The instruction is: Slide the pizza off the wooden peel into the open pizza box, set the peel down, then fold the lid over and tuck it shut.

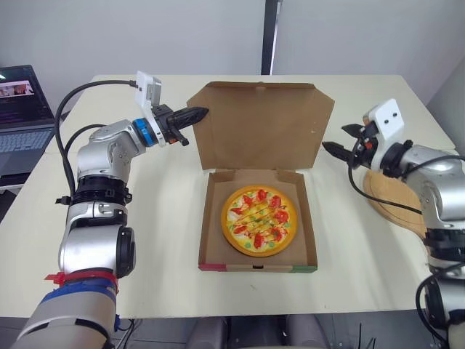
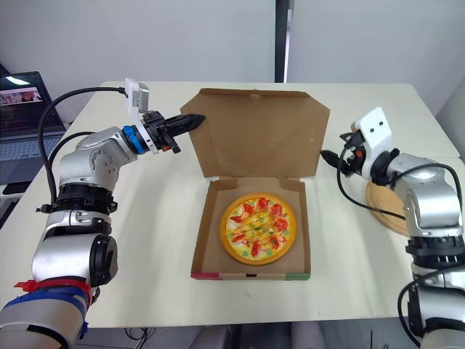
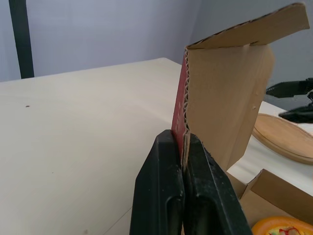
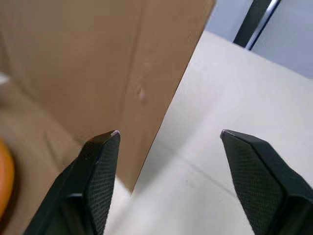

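From the head view: the pizza (image 1: 259, 221) lies flat in the tray of the pizza box (image 1: 205, 218); the wooden peel (image 1: 396, 196) rests on the surface (image 1: 145, 240) at my right, apart from the box; the lid (image 1: 261, 127) stands upright behind the tray. I judge that lid to be light corrugated card, stiff across its panel but quick to crease or crush at an edge; the side edges, high up, look the best hold, one on each side, so it swings down evenly. My left end effector (image 1: 195, 114) meets the lid's left edge; my right end effector (image 1: 338, 138) hangs just beside the right edge, not touching.

From the left wrist view: the left end effector is pressed together on the raw corrugated edge, pinching it; the card shows no buckling there.

From the right wrist view: the right end effector (image 4: 168, 139) is spread wide and holds nothing; the lid's edge stands close by one fingertip, with bare surface between the two.
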### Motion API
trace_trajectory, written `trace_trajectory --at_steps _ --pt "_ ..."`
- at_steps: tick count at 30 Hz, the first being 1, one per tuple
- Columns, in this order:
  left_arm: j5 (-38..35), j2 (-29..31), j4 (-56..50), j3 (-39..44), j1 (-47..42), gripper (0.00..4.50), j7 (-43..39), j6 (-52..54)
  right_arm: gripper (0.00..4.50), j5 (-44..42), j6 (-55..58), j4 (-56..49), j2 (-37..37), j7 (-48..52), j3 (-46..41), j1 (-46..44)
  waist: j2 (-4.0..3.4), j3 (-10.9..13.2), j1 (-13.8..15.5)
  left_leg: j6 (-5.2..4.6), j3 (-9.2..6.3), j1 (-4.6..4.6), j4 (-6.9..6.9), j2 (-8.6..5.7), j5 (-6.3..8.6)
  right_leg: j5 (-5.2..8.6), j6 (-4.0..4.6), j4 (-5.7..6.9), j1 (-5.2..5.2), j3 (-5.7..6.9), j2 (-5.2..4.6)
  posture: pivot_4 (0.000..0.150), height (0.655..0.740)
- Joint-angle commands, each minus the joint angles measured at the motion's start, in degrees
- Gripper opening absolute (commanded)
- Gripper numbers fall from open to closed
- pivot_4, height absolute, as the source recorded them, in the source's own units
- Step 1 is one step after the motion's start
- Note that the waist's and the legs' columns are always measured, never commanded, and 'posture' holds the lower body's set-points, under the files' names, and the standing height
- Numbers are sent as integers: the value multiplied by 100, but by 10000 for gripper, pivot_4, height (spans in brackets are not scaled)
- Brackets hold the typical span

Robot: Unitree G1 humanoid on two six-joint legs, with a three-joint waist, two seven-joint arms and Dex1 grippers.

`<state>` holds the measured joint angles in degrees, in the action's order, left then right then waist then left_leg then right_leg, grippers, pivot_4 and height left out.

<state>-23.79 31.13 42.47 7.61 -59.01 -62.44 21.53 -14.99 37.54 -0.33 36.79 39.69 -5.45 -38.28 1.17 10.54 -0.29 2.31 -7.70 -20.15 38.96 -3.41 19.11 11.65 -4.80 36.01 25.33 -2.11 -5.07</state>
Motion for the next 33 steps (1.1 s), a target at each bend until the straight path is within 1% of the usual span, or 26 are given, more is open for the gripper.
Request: trace_trajectory --at_steps 1,5,8,9,11,13,17,18,21,24,29,33 --pt "69 -38 -96 -17 -84 0 -80 -65 34267 -142 -38 243 -190 -173 -146 -506 0 0 -11 0 1 0 0 0 0 0 0 0 0 0 0 1500 7400" --pt "84 -53 -69 -11 -97 0 -87 -79 34267 -288 30 430 -376 -132 -142 -819 0 0 -18 0 -1 -1 0 0 0 0 0 2 1 1 0 1500 7400" --pt "85 -53 -77 -2 -92 0 -80 -78 34267 -352 89 387 -396 -102 -108 -825 -1 0 -20 0 -2 -2 0 -1 0 0 0 2 1 1 0 1500 7400" --pt "86 -52 -74 3 -93 0 -73 -82 30497 -362 102 357 -398 -99 -107 -810 -1 0 -21 0 -2 -3 0 -1 0 0 0 2 2 1 0 1500 7400" --pt "80 -52 -68 22 -99 0 -46 -76 25042 -387 122 286 -394 -84 -114 -787 -1 0 -29 0 -2 -3 0 -1 0 0 0 3 2 1 0 1500 7400" --pt "62 -54 -77 49 -107 0 -8 -48 17273 -425 155 226 -390 -94 -135 -776 -1 0 -42 0 -2 -3 0 -1 0 0 0 4 3 1 0 1500 7400" --pt "2 -47 -187 82 -88 0 19 65 3261 -555 286 75 -406 -115 -150 -736 -1 0 -88 0 -2 -3 0 -1 0 0 0 5 4 1 0 1500 7400" --pt "2 -43 -232 81 -72 0 32 91 391 -591 329 35 -418 -132 -153 -728 -1 -1 -104 0 -3 -3 0 -1 0 0 0 6 4 1 0 1500 7400" --pt "76 -34 -470 13 16 0 138 155 391 -633 445 -104 -472 -237 -158 -711 -1 -1 -134 0 -3 -6 1 -1 0 0 0 6 5 1 0 1500 7400" --pt "300 -72 -815 -148 120 0 486 217 391 -624 584 -364 -546 -456 -164 -712 -2 -1 -154 0 -2 -16 1 0 0 0 0 12 19 -1 0 1500 7400" --pt "410 -408 -1430 -241 100 0 1289 700 391 -558 798 -765 -655 -894 -164 -781 -3 -2 -140 0 -3 -53 15 -5 -1 -1 1 29 52 -3 -5 1500 7400" --pt "518 -726 -1471 -293 -122 0 1655 774 391 -462 846 -833 -759 -1207 -124 -906 -2 -1 -140 1 3 -67 20 -9 -1 -1 1 51 76 -9 -8 1500 7400"
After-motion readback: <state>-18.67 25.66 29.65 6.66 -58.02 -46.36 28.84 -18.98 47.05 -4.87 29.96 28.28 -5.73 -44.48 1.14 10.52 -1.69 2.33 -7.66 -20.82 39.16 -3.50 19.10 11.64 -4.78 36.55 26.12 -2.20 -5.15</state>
